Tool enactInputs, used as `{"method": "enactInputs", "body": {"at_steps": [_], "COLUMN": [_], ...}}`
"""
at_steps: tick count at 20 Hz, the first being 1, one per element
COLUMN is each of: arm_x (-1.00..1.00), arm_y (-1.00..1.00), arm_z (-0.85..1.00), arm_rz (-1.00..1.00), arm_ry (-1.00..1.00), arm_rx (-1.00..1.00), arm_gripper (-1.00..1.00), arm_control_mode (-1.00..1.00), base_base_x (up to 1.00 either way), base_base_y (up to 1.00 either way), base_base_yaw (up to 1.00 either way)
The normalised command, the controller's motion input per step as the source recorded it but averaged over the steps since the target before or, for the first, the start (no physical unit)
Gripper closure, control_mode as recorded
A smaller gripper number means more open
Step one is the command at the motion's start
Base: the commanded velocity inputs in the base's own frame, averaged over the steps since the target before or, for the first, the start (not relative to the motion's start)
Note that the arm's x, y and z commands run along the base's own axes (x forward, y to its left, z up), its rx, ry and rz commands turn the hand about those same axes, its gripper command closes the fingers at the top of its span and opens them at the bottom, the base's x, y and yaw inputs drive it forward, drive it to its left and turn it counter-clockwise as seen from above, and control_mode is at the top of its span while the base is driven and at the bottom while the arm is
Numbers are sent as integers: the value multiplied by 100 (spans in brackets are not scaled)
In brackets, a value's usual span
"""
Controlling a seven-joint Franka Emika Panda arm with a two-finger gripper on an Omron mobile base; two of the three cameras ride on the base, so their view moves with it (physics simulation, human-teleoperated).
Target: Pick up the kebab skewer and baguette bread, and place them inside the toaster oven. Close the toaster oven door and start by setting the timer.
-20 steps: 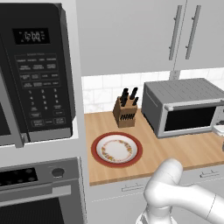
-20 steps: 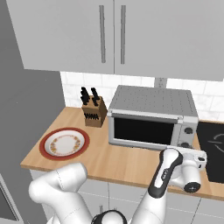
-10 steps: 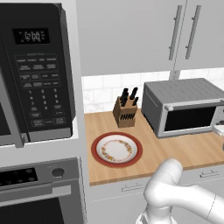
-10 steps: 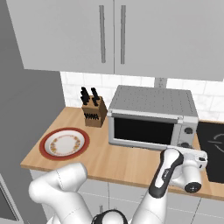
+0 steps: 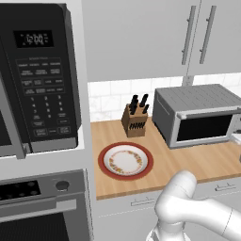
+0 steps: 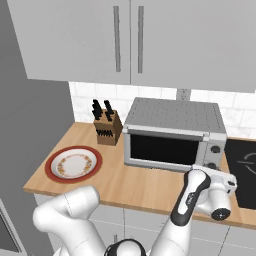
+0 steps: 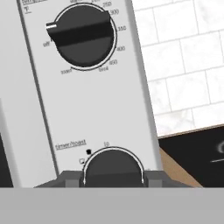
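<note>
Right now the gripper [image 7: 113, 178] sits narrowed around the timer knob [image 7: 113, 168] of the toaster oven [image 6: 172, 135], temperature dial [image 7: 83, 35] above it — door [image 6: 166, 149] shut. Slip off the smooth knob, and the timer likely won't set.

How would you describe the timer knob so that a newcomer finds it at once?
Start at the toaster oven on the wooden counter, then go to the control panel at its right end. The timer knob is the lower dark dial, labelled timer/toast, below the temperature knob ringed with numbers.
</note>
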Motion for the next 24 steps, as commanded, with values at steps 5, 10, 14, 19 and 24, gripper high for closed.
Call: {"method": "enactInputs", "body": {"at_steps": [5,10,14,19,24], "arm_x": [0,-4,-8,-12,-8], "arm_y": [0,0,0,0,0], "arm_z": [0,0,0,0,0], "arm_rz": [0,0,0,0,0], "arm_ry": [0,-1,-6,-13,-10], "arm_rx": [18,17,17,19,21], "arm_gripper": [100,100,100,100,100], "arm_control_mode": [-100,-100,-100,-100,-100], "base_base_x": [0,0,0,0,0], "base_base_y": [0,0,0,0,0], "base_base_yaw": [0,0,0,0,0]}}
